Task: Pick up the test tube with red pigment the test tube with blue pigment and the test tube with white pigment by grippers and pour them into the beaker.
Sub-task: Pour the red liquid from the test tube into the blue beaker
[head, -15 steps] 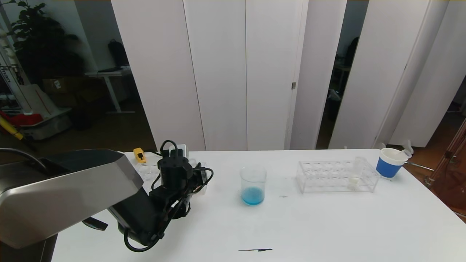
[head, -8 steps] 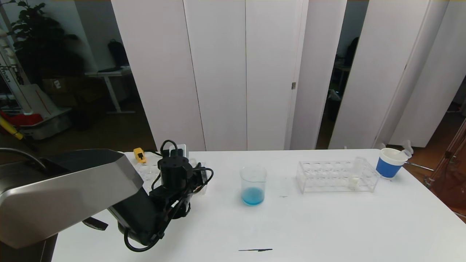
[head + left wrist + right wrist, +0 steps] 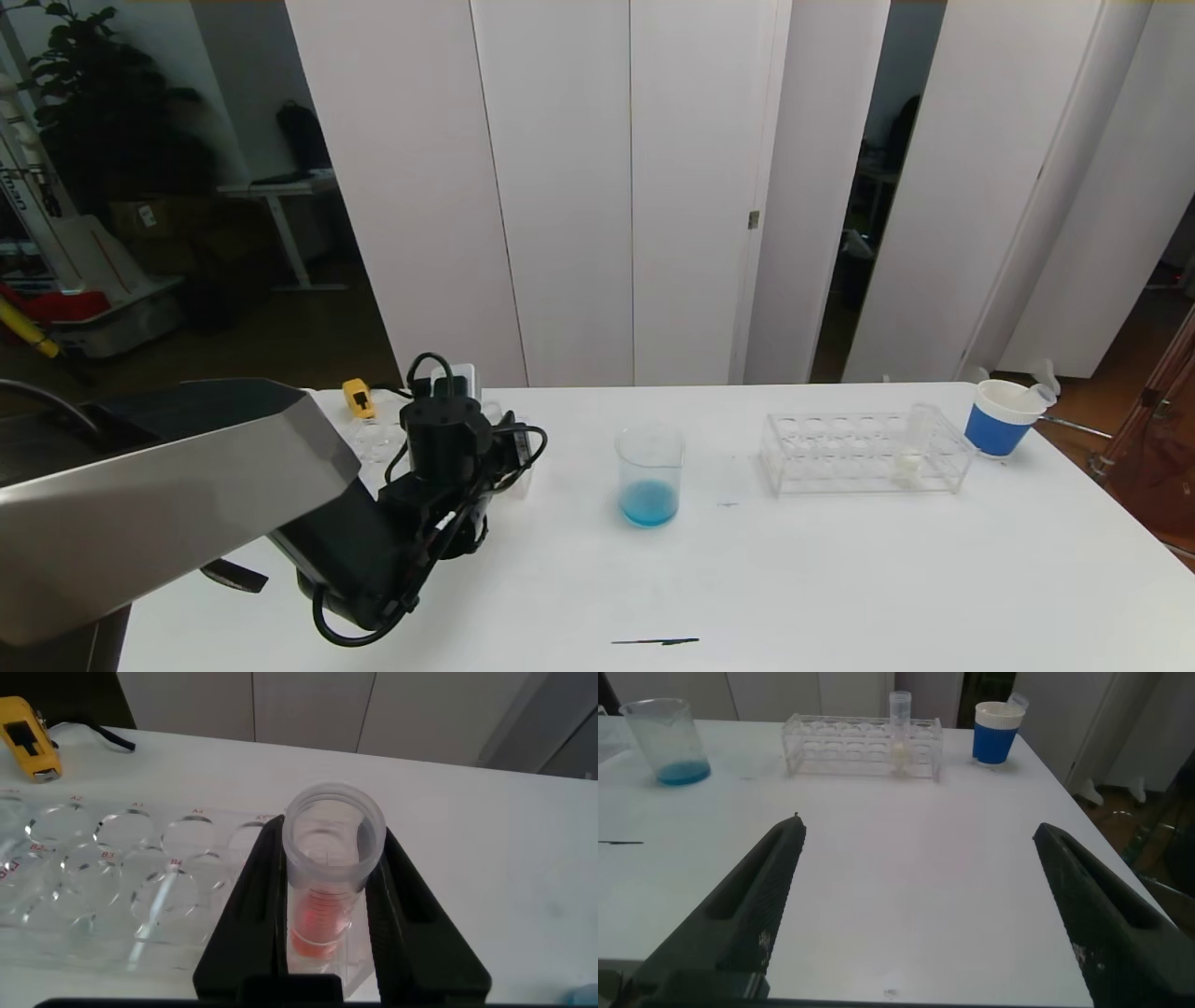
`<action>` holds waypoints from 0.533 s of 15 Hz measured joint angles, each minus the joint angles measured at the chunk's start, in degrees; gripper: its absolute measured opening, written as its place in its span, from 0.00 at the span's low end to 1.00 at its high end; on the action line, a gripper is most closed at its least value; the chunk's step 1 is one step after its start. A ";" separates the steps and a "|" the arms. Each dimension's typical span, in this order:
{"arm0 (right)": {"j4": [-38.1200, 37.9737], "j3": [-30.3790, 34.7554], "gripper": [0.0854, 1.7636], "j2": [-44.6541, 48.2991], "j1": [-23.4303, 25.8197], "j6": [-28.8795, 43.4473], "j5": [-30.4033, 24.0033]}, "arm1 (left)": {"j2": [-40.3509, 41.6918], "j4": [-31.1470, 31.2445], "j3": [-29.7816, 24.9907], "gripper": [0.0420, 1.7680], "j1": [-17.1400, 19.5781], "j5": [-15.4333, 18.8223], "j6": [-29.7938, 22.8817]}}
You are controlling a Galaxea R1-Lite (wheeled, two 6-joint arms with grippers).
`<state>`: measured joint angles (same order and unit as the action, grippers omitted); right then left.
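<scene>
The left gripper [image 3: 329,905] reaches in left of the beaker [image 3: 649,476], its black fingers [image 3: 402,905] clamped on a red-pigment test tube [image 3: 329,873]. The right gripper [image 3: 920,896], off to the beaker's right, hovers with fingers [image 3: 757,891] spread wide, holding nothing.

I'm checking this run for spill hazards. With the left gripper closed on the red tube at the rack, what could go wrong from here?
1. The left gripper holds the red tube open-topped; tilting it on the way may spill before the beaker.
2. The tube sits by the left rack; lifting at an angle might catch it.
3. The beaker already holds blue liquid; a fast pour may splash.
</scene>
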<state>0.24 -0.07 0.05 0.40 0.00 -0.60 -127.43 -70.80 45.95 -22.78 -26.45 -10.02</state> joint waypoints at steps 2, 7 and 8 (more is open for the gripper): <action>0.00 0.00 0.99 0.00 0.04 0.00 0.00 | 0.96 -0.45 -0.04 0.30 -0.22 0.09 2.63; -0.02 0.00 0.99 0.00 0.01 0.00 0.00 | 5.44 -0.72 -0.37 0.30 -0.56 0.46 6.85; 0.00 0.00 0.99 0.00 0.01 0.00 0.00 | 6.68 -0.63 -0.61 0.30 -0.61 0.66 7.55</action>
<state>0.24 -0.07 0.05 0.41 0.00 -0.60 -120.75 -71.44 45.34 -23.39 -25.80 -2.47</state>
